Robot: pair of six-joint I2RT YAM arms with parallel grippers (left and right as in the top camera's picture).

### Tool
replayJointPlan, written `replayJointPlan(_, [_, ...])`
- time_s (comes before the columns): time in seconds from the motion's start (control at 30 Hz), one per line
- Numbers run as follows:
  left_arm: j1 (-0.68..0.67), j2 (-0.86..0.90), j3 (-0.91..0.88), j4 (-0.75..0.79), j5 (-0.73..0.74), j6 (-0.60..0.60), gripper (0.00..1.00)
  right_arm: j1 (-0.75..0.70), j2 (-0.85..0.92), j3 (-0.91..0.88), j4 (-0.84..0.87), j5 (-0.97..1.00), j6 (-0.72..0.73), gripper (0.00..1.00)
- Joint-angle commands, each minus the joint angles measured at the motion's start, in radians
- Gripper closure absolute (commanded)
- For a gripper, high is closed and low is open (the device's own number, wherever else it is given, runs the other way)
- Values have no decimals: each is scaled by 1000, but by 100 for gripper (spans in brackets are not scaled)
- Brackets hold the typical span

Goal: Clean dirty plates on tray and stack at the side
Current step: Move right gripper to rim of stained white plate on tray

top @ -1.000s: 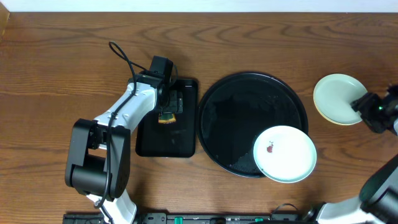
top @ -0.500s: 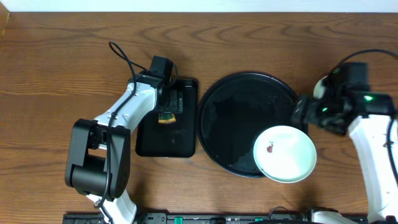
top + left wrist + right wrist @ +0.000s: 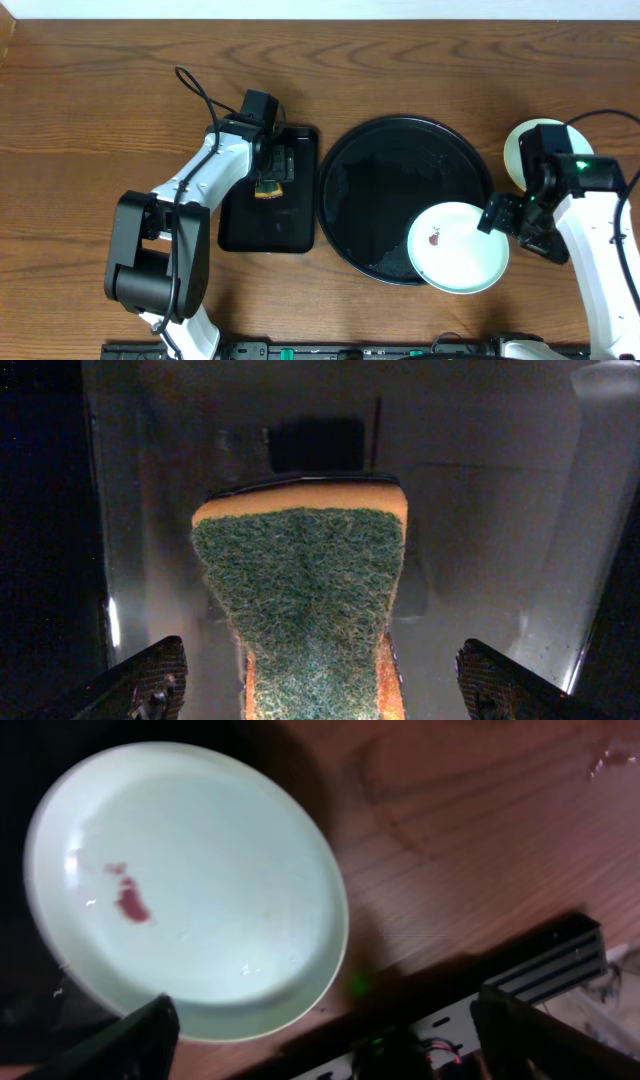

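Just now: right hand (image 3: 497,215) spread wide and empty, poised at the right edge of a round, shallow mint-white plate (image 3: 458,248) with a small reddish-brown smear (image 3: 128,902) on its smooth face. Plate lying at the lower right of the big glossy black round tray (image 3: 400,165), jutting past the low rim over the brown wood-grain desk (image 3: 100,100). Second plate (image 3: 520,150), pale, on bare desk right of the tray, partly hidden by the arm. Left hand (image 3: 270,172) likewise released, fingers (image 3: 150,680) clear on either side of a sponge (image 3: 300,590), coarse green scrub layer over orange foam, inside a smaller rectangular black tray (image 3: 265,235).
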Motion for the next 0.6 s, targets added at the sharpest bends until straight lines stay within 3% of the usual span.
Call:
replayJointPlan(0.0, [2, 5, -7, -3, 6, 6, 13, -5, -11, -66, 35, 65, 113, 12])
replayJointPlan(0.27, [2, 5, -7, -3, 6, 6, 13, -5, -10, -238, 221, 7, 123, 46])
replayJointPlan(0.57, [2, 5, -7, -3, 6, 6, 13, -5, -10, -259, 232, 9, 128, 48])
